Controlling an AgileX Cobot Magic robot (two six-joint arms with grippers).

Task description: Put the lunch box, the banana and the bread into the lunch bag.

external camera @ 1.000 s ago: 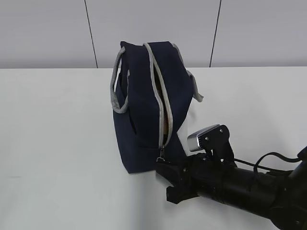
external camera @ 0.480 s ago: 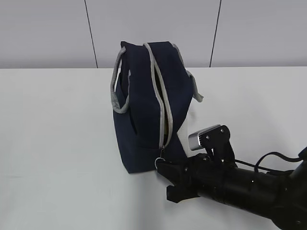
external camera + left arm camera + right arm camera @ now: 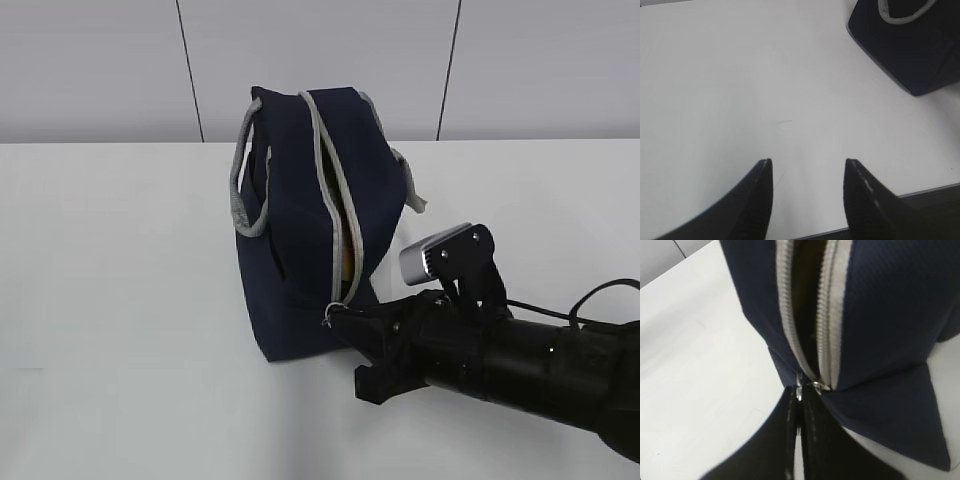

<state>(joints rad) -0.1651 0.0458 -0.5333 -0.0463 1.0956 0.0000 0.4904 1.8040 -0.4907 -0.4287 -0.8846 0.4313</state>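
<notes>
Looking from the left, I see my left gripper (image 3: 807,172) only through its wrist camera: its jaws stand apart with nothing between them, hovering over bare white tabletop (image 3: 740,90). A corner of the lunch bag (image 3: 910,45) sits at the upper right of that view, well apart from the jaws, with a loop of its grey handle (image 3: 900,17) showing.

In the exterior view the lunch bag (image 3: 300,220) stands near the middle of the tabletop (image 3: 110,300), its navy fabric upright and its grey zipper (image 3: 335,200) running along the top and down the near end. The zipper is parted along the near stretch, and through the gap I catch a sliver of something yellowish-tan inside; I cannot tell which item it is. One grey handle (image 3: 243,190) droops on the left side of the bag, the other (image 3: 408,185) on the right.

To the right, my right gripper (image 3: 340,322) reaches in low from the lower right corner, its tips at the bottom end of the zipper. In the right wrist view the jaws are pressed together on the metal ring pull (image 3: 799,386), right where the two zipper rows meet.
</notes>
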